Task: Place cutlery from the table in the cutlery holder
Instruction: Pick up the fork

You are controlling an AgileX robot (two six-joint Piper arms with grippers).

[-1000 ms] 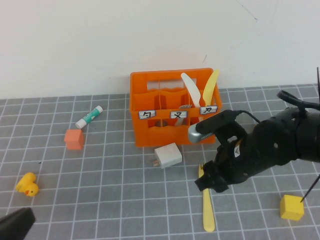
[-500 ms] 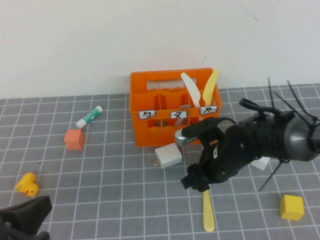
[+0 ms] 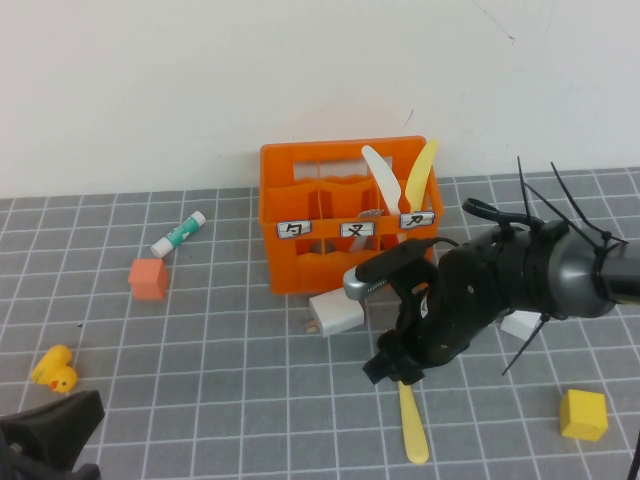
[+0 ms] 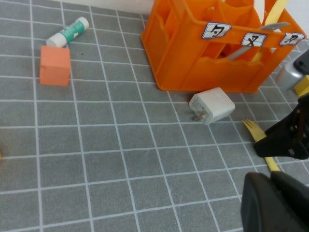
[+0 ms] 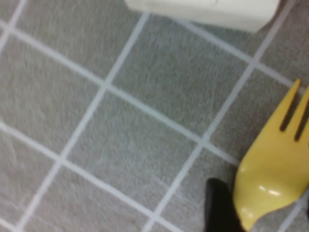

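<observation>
Right gripper [image 3: 390,368] low at centre-right of frame, over the head of the pale yellow fork [image 3: 412,430] lying flat on the worktop [image 3: 220,340], likely lining up a pick; jaws parted. Cutlery holder [image 3: 300,270] just above. Left gripper [image 3: 45,440] parked lower left, jaws closed.

The right arm is reached in from the right and bent down over the table, its wrist pitched low. The right gripper [image 3: 388,368] is held close to the surface — its fingers are parted. The left gripper [image 3: 45,440] is parked at the near left edge.
</observation>
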